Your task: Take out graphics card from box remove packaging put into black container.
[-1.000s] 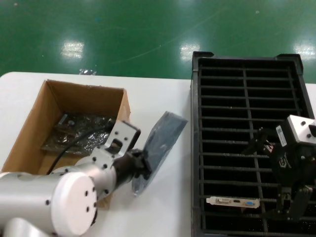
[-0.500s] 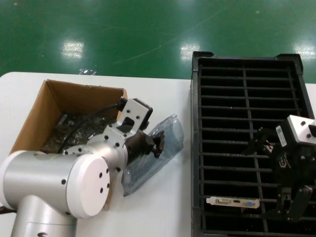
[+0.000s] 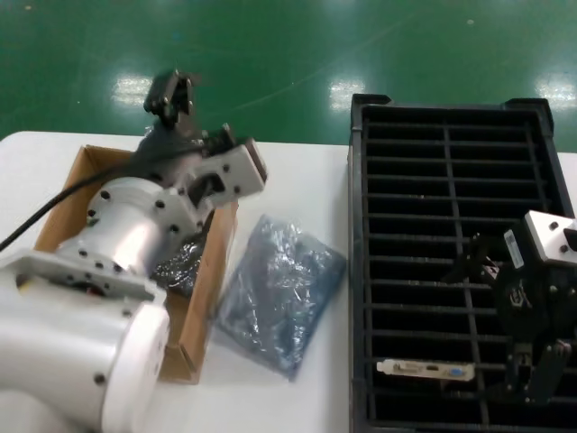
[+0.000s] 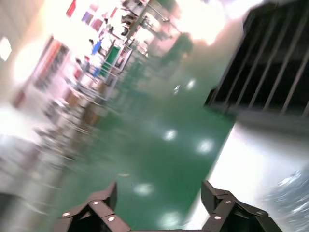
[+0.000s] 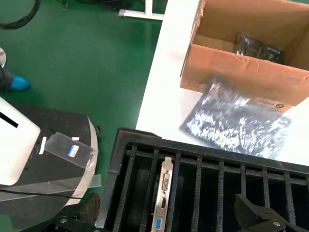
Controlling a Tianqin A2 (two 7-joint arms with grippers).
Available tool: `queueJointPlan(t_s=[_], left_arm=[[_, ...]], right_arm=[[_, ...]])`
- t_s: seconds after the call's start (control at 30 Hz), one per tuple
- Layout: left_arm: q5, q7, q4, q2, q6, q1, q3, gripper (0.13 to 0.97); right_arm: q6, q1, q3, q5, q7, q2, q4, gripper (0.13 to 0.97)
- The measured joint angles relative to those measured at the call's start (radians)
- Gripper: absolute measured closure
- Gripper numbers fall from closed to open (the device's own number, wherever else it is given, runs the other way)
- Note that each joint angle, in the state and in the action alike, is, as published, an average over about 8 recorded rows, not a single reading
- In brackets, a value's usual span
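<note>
**Both jaws spread and empty, card already slotted**

Jaws on the left gripper (image 4: 161,205) are spread wide with nothing between them, pointed off toward the green floor above the far edge of the box (image 3: 212,275). Right gripper (image 3: 527,379) hangs low over the near end of the black container (image 3: 451,117), and the wrist view shows its fingers (image 5: 263,217) spread with nothing in them too.

The graphics card (image 3: 425,368) sits upright in a near slot, bracket up. The packaging (image 3: 279,289) lies flat on the table (image 3: 297,171) between box and crate, touching neither gripper.

My read: this card is finished, so the left arm should go back into the box for another bagged board (image 3: 178,268). Come down straight and pinch the bag edge, not the board.

Only the right wrist view shows the box's inside clearly; the head view has the arm blocking part of that.
</note>
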Motion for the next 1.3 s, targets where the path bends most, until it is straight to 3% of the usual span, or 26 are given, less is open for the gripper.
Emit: queueJointPlan(t_s=[0.1, 0.17, 0.23, 0.33, 0.5, 0.8, 1.3], left_arm=[[0.087, 0.110, -0.032, -0.030, -0.058, 0.030, 0.033, 0.482], [0.121, 0.163, -0.043, -0.039, -0.085, 0.047, 0.044, 0.482], [0.127, 0.193, -0.046, -0.042, -0.103, 0.060, 0.048, 0.482], [0.097, 0.210, -0.040, -0.045, -0.122, 0.072, 0.045, 0.413], [-0.005, 0.223, -0.018, -0.051, -0.161, 0.092, 0.033, 0.299], [-0.226, 0.276, 0.027, -0.064, -0.258, 0.147, 0.008, 0.183], [-0.608, 0.368, 0.106, -0.087, -0.426, 0.242, -0.035, 0.132]], right_arm=[[0.000, 0.000, 0.000, 0.000, 0.000, 0.000, 0.000, 0.129], [0.004, -0.003, 0.002, 0.001, -0.001, -0.001, 0.000, 0.129], [0.014, -0.011, 0.007, 0.003, -0.003, -0.004, 0.001, 0.129], [0.042, -0.034, 0.021, 0.009, -0.010, -0.012, 0.003, 0.129], [0.121, -0.097, 0.060, 0.026, -0.029, -0.034, 0.010, 0.129], [0.302, -0.242, 0.148, 0.063, -0.071, -0.084, 0.025, 0.129], [0.613, -0.491, 0.301, 0.129, -0.145, -0.171, 0.050, 0.129]])
